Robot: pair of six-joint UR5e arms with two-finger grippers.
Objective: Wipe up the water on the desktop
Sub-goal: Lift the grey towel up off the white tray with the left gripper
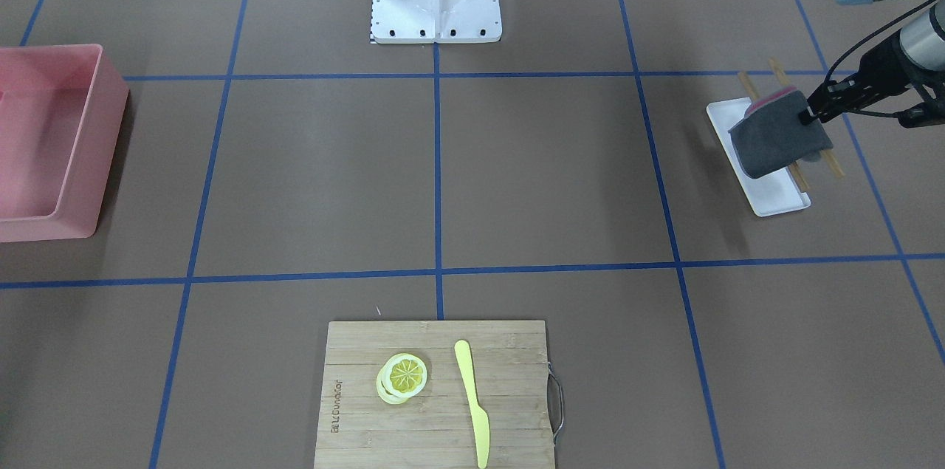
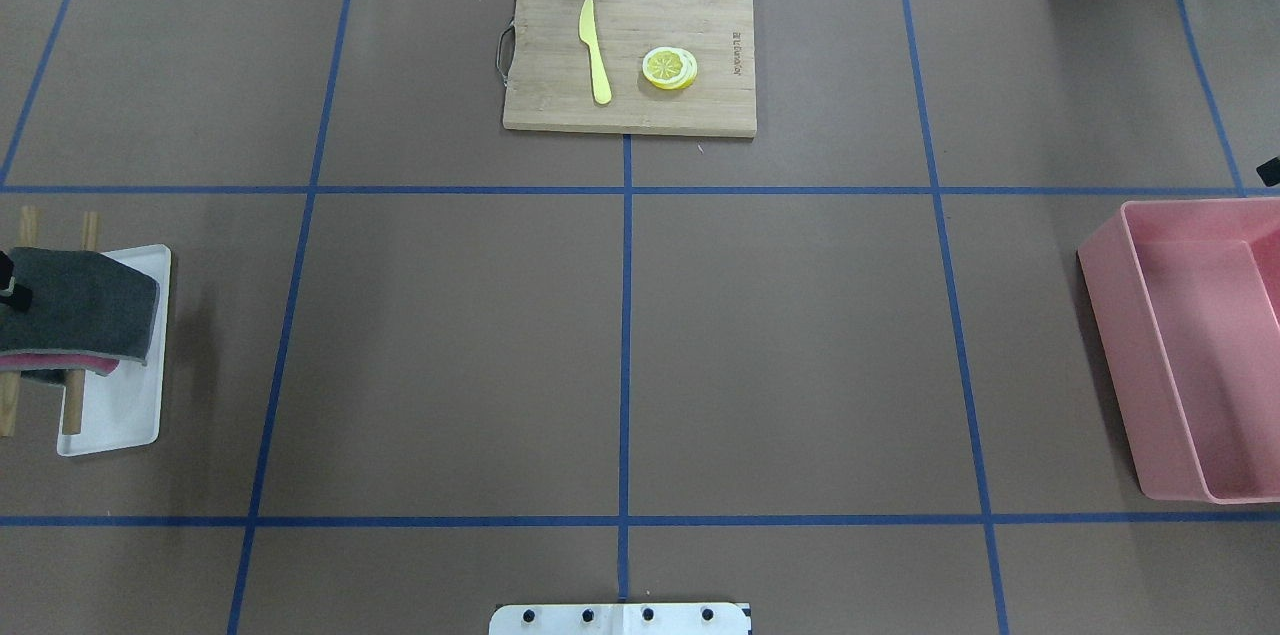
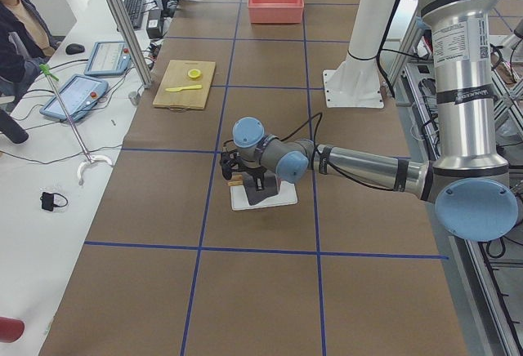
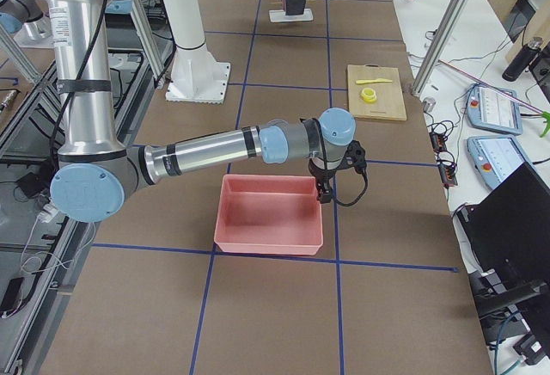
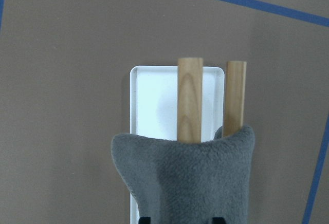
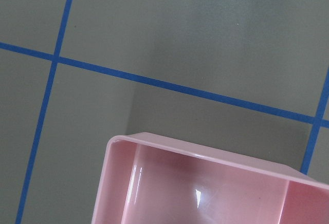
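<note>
The right gripper is open by the pink plastic bin. Closing the left gripper on a grey fleece cloth above the white rectangular tray on the matte brown blue-taped desktop.

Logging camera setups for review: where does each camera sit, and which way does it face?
Front: across the table, facing the base; left hand closing on grey cloth.
Overhead: above robot base, looking down and forward at table.
Left side: left table end; left arm near.
Right side: right end; right arm near, beside pink bin.
Left wrist: down on cloth, tray.
Right wrist: down on bin.
Front and overhead share the cutting board.
</note>
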